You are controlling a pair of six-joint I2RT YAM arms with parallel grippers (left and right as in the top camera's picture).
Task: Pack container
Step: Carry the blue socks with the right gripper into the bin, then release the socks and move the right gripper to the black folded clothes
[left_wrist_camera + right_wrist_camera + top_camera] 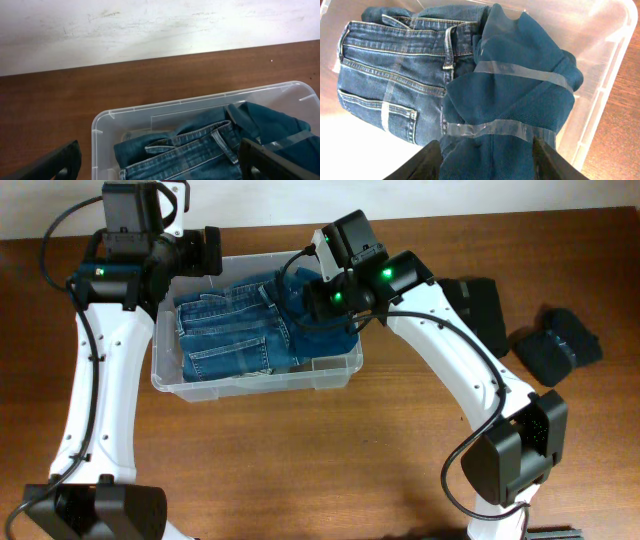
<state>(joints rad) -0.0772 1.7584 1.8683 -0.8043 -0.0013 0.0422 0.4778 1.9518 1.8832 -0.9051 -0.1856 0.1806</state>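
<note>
The clear plastic container (170, 375) stands on the wooden table at centre left. Folded blue jeans (230, 335) lie in its left part. A dark teal garment bundle (325, 332) wrapped in clear tape lies in its right part, partly over the jeans. My right gripper (487, 160) is inside the container, its fingers closing on both sides of the teal bundle (520, 95). My left gripper (160, 162) is open and empty above the jeans (195, 150) near the container's back rim (150, 106). The container's label is hidden.
Two black folded items (482, 310) (557, 340) lie on the table to the right of the container. A pale wall (150, 30) rises behind the table's far edge. Bare wood lies in front of the container.
</note>
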